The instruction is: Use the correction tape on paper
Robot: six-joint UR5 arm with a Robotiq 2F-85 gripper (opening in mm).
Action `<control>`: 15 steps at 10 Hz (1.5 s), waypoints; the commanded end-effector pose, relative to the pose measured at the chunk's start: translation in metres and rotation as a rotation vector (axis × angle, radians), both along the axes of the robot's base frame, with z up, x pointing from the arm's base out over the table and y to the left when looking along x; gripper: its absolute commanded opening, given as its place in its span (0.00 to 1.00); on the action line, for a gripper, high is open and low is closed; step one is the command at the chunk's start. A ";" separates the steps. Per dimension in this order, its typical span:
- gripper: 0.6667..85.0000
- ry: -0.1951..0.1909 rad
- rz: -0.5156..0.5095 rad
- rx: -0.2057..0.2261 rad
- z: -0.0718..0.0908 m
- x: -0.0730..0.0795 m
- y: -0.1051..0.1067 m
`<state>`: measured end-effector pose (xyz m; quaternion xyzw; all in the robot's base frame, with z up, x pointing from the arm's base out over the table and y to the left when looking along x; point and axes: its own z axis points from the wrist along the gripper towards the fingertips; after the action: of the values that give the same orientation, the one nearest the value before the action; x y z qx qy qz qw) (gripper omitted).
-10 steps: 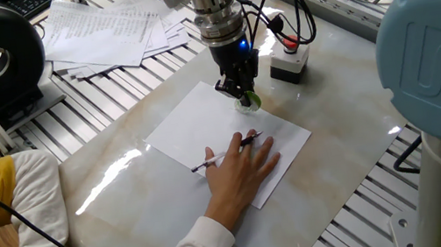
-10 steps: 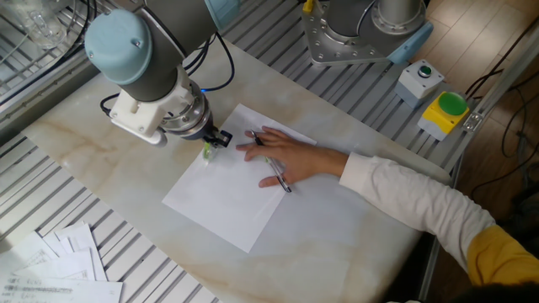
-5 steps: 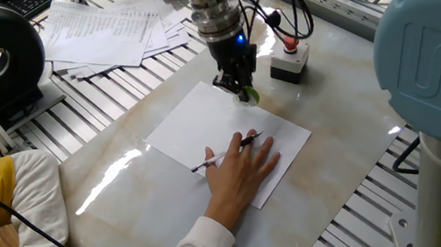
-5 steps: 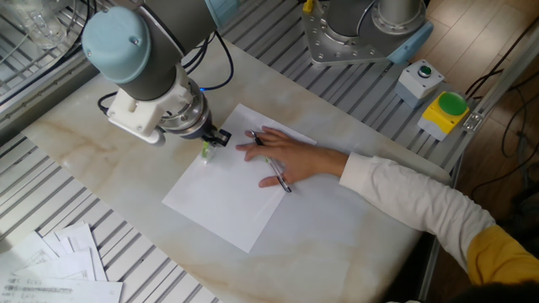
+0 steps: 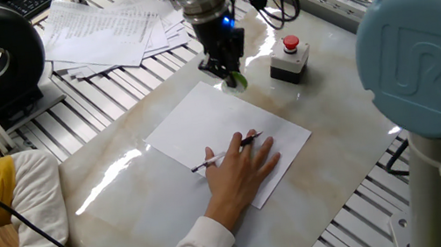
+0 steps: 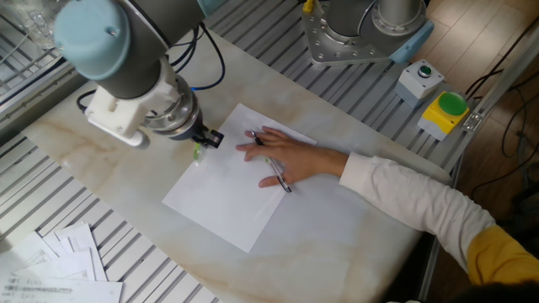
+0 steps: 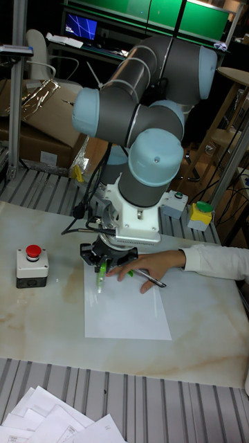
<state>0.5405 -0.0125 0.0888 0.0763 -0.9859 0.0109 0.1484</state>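
Note:
The paper (image 5: 215,131) is a blank white sheet lying flat on the marble table (image 5: 128,209). My gripper (image 5: 227,67) is shut on a small green correction tape (image 5: 238,80), tip pointing down at the sheet's far edge near its corner. From the other side the gripper (image 6: 203,141) holds the correction tape (image 6: 198,152) right at the edge of the paper (image 6: 223,202). In the tall view the correction tape (image 7: 102,272) hangs under the gripper (image 7: 105,260) over the paper (image 7: 128,311). The tip does not touch.
A person's hand (image 5: 241,169) with a pen (image 5: 225,152) presses on the sheet close to my gripper. A red button box (image 5: 289,55) stands just right of it. Printed sheets (image 5: 112,30) fan out at the back. A yellow and green button box (image 6: 445,112) sits on the rails.
My gripper has lifted the correction tape higher, with only a small shift sideways. The hand and pen have stayed still.

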 end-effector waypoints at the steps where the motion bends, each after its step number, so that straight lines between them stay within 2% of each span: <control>1: 0.00 -0.017 0.000 0.026 0.002 0.019 0.010; 3: 0.00 -0.022 -0.001 0.030 -0.006 0.020 0.010; 5: 0.00 -0.024 -0.001 0.030 -0.019 0.007 0.008; 8: 0.00 -0.030 0.003 0.002 -0.033 -0.011 0.000; 15: 0.00 -0.040 0.012 0.009 -0.044 -0.016 0.000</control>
<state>0.5262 -0.0141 0.0482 0.0834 -0.9877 0.0142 0.1314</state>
